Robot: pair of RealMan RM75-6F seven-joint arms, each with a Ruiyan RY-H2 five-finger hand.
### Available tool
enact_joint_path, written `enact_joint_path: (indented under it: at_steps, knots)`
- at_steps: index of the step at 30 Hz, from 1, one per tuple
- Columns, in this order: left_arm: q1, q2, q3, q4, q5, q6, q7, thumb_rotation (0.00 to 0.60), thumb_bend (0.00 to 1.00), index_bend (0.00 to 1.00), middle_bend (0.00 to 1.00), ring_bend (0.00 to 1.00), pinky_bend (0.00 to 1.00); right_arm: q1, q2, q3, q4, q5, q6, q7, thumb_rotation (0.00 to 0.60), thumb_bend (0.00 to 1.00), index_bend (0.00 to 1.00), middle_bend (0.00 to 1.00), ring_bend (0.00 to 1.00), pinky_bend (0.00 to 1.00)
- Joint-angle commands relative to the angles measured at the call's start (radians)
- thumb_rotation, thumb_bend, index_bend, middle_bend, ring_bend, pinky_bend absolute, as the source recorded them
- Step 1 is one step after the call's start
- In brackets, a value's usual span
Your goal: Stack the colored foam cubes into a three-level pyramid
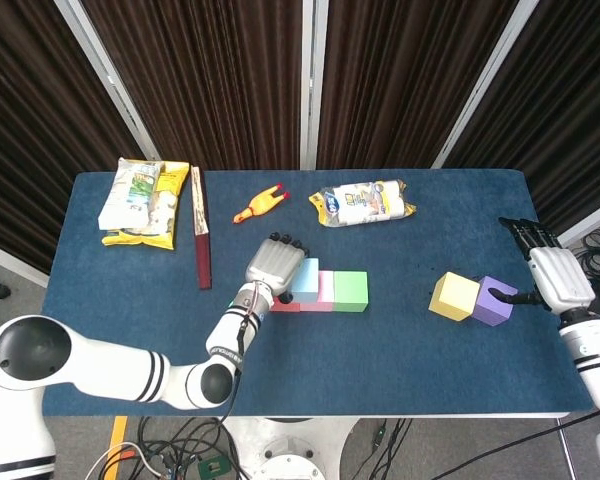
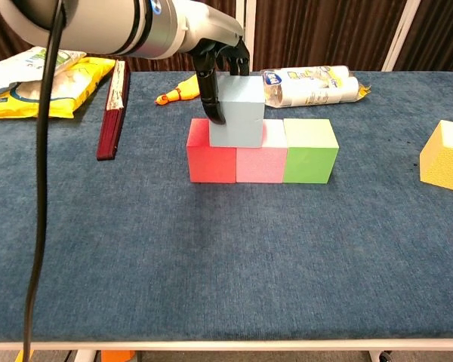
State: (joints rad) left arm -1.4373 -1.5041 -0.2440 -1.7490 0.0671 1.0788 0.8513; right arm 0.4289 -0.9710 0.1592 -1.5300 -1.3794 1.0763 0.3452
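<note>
Blue-carpeted table (image 1: 130, 330). A red cube (image 2: 210, 160), pink cube (image 2: 260, 163) and green cube (image 2: 309, 151) stood touching in a row near the centre. A yellow cube (image 1: 453, 296) and purple cube (image 1: 494, 301) lay by the right edge. Along the far edge were snack bags (image 1: 143, 202), a dark red, apparently book-like slab (image 1: 200, 242), a rubber chicken (image 1: 259, 204) and a clear packet (image 1: 364, 202).

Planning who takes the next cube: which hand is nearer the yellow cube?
Right. The right hand sits just beyond the purple cube that touches the yellow cube; the left hand is far across the table, holding the light blue cube.
</note>
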Motion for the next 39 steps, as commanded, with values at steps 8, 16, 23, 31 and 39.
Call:
enact_joint_path:
  at_steps: [8, 16, 23, 31, 39]
  knots:
    - [0.001, -0.004, -0.011, -0.004, -0.010, 0.008, 0.017, 0.600, 0.26, 0.40, 0.18, 0.10, 0.15, 0.002, -0.003, 0.000, 0.004, -0.001, -0.002, 0.003, 0.600, 0.05, 0.00, 0.09, 0.00, 0.00]
    - [0.003, -0.009, -0.018, 0.008, -0.018, 0.008, 0.027, 0.600, 0.26, 0.40, 0.18, 0.10, 0.15, 0.002, -0.003, 0.000, 0.005, 0.000, -0.004, 0.003, 0.600, 0.05, 0.00, 0.09, 0.00, 0.00]
    - [0.004, -0.009, -0.022, -0.002, -0.026, 0.020, 0.039, 0.600, 0.20, 0.36, 0.16, 0.10, 0.15, 0.004, -0.003, 0.000, 0.005, -0.001, -0.007, 0.004, 0.600, 0.05, 0.00, 0.09, 0.00, 0.00]
    - [0.012, -0.016, -0.032, -0.003, -0.025, 0.034, 0.038, 0.600, 0.09, 0.17, 0.11, 0.09, 0.15, 0.001, 0.000, -0.001, 0.002, 0.001, -0.003, 0.003, 0.600, 0.06, 0.00, 0.09, 0.00, 0.00]
    - [0.027, 0.005, -0.040, -0.045, -0.006, 0.043, 0.031, 0.600, 0.07, 0.08, 0.07, 0.06, 0.15, -0.002, 0.003, 0.001, -0.002, 0.000, 0.004, 0.004, 0.600, 0.06, 0.00, 0.09, 0.00, 0.00]
